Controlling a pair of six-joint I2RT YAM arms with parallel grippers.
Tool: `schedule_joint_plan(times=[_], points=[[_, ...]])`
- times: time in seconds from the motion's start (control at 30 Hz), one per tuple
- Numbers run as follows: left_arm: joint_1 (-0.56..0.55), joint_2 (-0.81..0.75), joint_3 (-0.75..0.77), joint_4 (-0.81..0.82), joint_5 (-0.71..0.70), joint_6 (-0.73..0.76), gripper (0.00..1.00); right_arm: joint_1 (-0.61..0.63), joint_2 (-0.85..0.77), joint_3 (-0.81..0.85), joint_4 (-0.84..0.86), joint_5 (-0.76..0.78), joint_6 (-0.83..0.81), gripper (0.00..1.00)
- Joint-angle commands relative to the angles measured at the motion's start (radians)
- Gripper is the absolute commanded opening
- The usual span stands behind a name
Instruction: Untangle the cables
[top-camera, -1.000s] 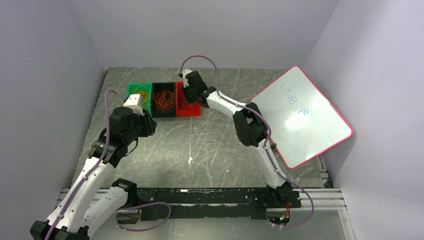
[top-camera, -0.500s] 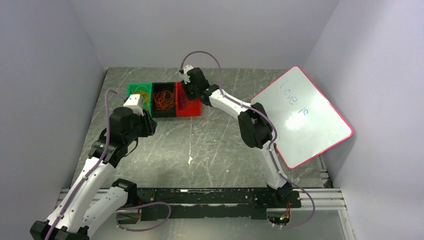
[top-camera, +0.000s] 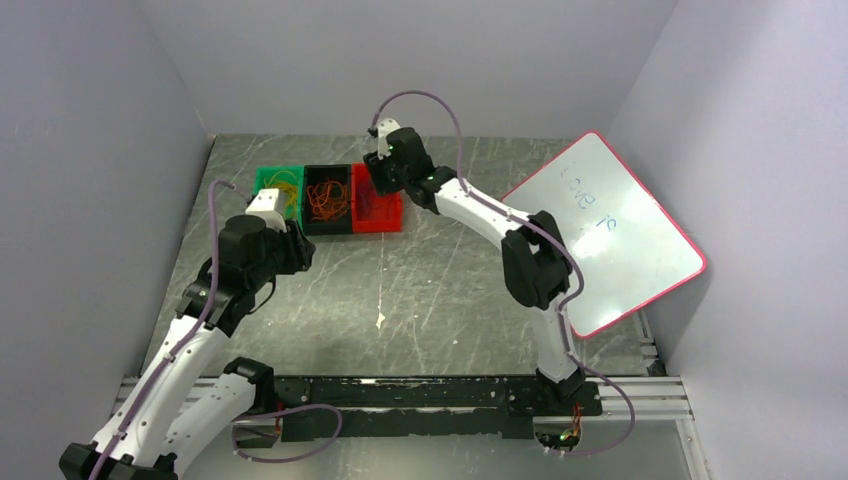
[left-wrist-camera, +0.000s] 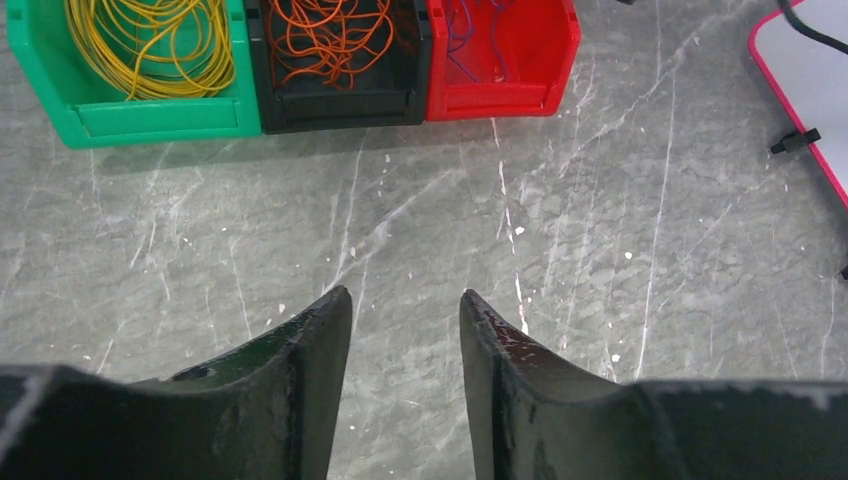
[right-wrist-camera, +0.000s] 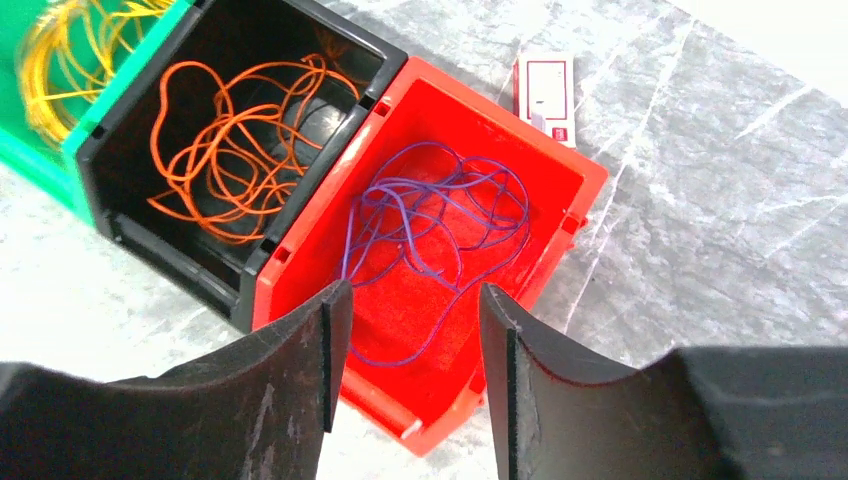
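Three bins stand in a row at the back of the table. Yellow cables (left-wrist-camera: 150, 50) lie in the green bin (left-wrist-camera: 160, 118). Orange cables (right-wrist-camera: 240, 150) fill the black bin (right-wrist-camera: 120, 225). Thin purple cables (right-wrist-camera: 440, 210) lie loose in the red bin (right-wrist-camera: 575, 185). My right gripper (right-wrist-camera: 412, 288) hovers above the red bin's near side, open, with nothing between its fingers. My left gripper (left-wrist-camera: 405, 295) hangs over bare table in front of the bins, open and holding nothing.
A red-framed whiteboard (top-camera: 605, 230) leans at the right, with a small black piece (left-wrist-camera: 795, 140) on its edge. A small white and red card-like object (right-wrist-camera: 545, 95) lies on the table behind the red bin. Walls close in the left, back and right.
My right gripper has gone from shut to open and has drawn up over the red bin. The left jaws have spread a little; that arm has stayed put.
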Motion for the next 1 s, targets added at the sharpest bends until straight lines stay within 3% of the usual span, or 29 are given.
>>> schedule_joint_plan(times=[0.0,0.27,0.47,0.7,0.97], points=[[-0.007,-0.026,-0.007,0.000,-0.027,-0.009,0.51,0.003,-0.138,-0.086,0.081,0.016,0.031,0.55],[-0.007,-0.085,-0.013,0.022,-0.011,-0.006,0.58,0.004,-0.411,-0.340,0.162,0.041,0.079,0.73],[-0.006,-0.160,-0.041,0.053,0.008,-0.055,0.59,0.006,-0.653,-0.535,0.146,0.069,0.103,0.99],[-0.006,-0.235,-0.079,0.105,0.038,-0.099,0.60,0.006,-0.934,-0.711,0.038,0.136,0.134,1.00],[-0.006,-0.331,-0.076,0.075,-0.039,-0.110,0.64,0.006,-1.291,-0.972,-0.088,0.180,0.214,1.00]])
